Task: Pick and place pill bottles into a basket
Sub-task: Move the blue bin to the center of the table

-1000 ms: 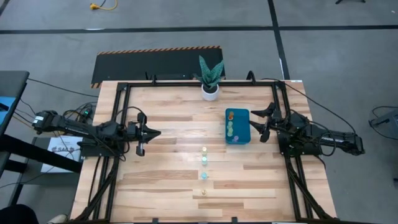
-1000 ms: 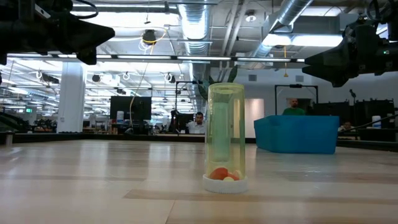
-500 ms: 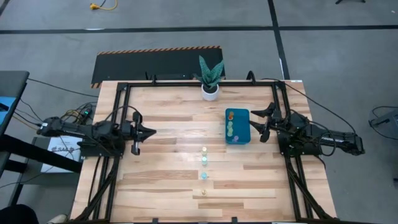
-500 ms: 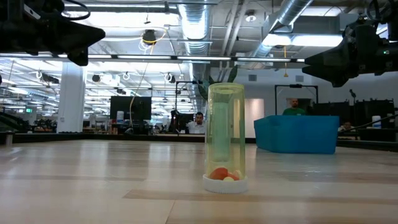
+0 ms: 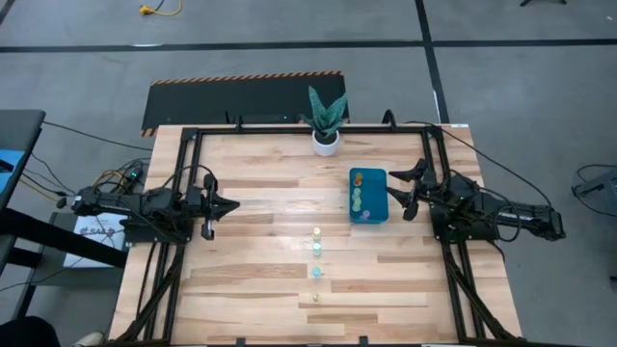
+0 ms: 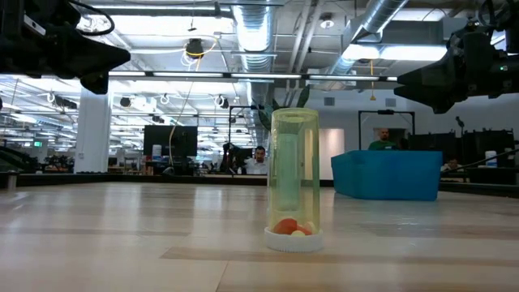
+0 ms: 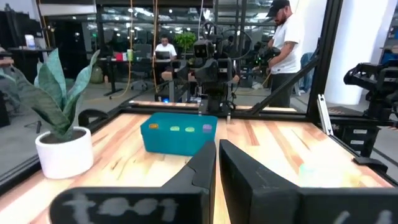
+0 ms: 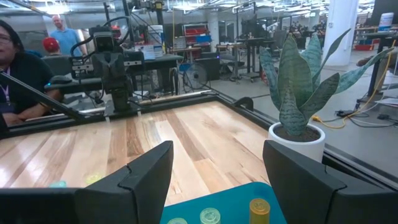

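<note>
The teal-blue basket (image 5: 367,196) stands right of the table's middle and holds several small bottles, among them an orange one (image 5: 356,176). Several more bottles stand in a line on the wood: yellow (image 5: 316,231), green (image 5: 315,248), teal (image 5: 315,273) and pale yellow (image 5: 314,299). The nearest stands on its white cap in the low view (image 6: 293,180). My left gripper (image 5: 231,205) is shut and empty above the table's left part. My right gripper (image 5: 403,191) is open and empty just right of the basket; the basket's rim (image 8: 236,208) shows between its fingers.
A white pot with a spiky green plant (image 5: 326,143) stands at the far edge, behind the basket. A black frame (image 5: 193,145) runs around the table. People sit and stand in the room beyond the table. Bare wood lies between my left gripper and the bottle line.
My left gripper has drawn back toward the table's left edge, away from the line of bottles, sinking slightly. My right gripper, the basket and the bottles have kept still.
</note>
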`<act>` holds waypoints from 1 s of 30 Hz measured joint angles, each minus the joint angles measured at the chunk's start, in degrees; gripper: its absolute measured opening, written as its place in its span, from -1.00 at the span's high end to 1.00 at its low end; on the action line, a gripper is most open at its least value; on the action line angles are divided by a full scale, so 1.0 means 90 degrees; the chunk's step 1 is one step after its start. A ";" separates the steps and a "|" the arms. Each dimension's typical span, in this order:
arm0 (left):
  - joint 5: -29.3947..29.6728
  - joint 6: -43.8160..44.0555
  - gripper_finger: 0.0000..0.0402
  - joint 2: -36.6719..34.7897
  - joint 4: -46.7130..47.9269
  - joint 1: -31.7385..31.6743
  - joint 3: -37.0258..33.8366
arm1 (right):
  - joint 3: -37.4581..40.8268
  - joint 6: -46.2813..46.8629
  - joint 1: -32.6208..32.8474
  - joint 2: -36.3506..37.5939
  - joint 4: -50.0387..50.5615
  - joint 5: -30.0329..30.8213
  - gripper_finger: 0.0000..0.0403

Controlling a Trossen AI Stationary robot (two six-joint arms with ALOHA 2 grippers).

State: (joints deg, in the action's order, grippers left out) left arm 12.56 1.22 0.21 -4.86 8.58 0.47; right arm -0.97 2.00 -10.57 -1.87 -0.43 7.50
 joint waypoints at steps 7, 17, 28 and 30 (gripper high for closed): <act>0.0147 0.0251 0.96 0.0016 0.0096 -0.0001 0.0002 | 0.0000 0.0000 0.0000 0.0000 0.0000 0.0001 -0.21; 0.0315 0.0189 0.96 0.0016 0.0084 -0.0005 0.0002 | 0.0027 0.0124 -0.0002 -0.0003 -0.0294 0.0013 -0.21; 0.0313 0.0184 0.96 0.0016 0.0087 -0.0005 0.0002 | -0.0634 0.0993 0.0049 -0.0060 0.0775 -0.0336 -0.20; 0.0313 0.0182 0.96 0.0016 0.0089 -0.0005 0.0002 | -0.1160 0.0998 0.0049 -0.0262 0.1767 0.0100 -0.14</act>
State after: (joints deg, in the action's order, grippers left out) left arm 15.38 2.85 0.36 -4.05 8.54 0.49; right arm -11.41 10.98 -10.13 -4.23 15.48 8.40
